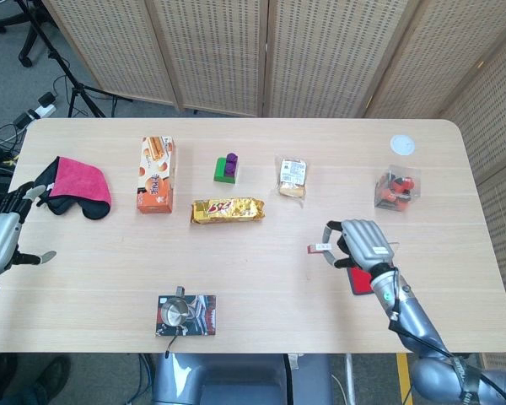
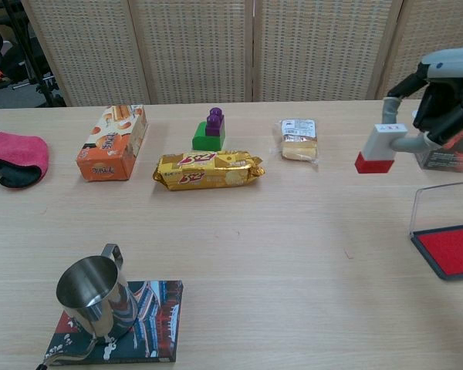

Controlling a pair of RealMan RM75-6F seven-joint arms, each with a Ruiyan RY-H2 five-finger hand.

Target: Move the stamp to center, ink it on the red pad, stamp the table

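The stamp point(image 2: 376, 149) is a white block with a red base. My right hand point(image 2: 440, 104) holds it in the air at the right of the chest view. From the head view the stamp point(image 1: 319, 248) juts left out of the right hand point(image 1: 361, 244), just left of the red ink pad point(image 1: 366, 279), which the hand partly covers. The ink pad point(image 2: 453, 248) lies open near the table's right edge, its clear lid point(image 2: 441, 202) standing up behind it. My left hand point(image 1: 0, 237) hovers off the table's left edge with its fingers spread and nothing in it.
A gold snack bag point(image 1: 227, 209), an orange box point(image 1: 155, 175), green and purple blocks point(image 1: 228, 168), a wrapped bun point(image 1: 292, 177) and a clear box of red things point(image 1: 396, 189) lie across the far half. A steel jug on a coaster point(image 1: 181, 314) sits near the front. A pink cloth point(image 1: 73, 185) lies left.
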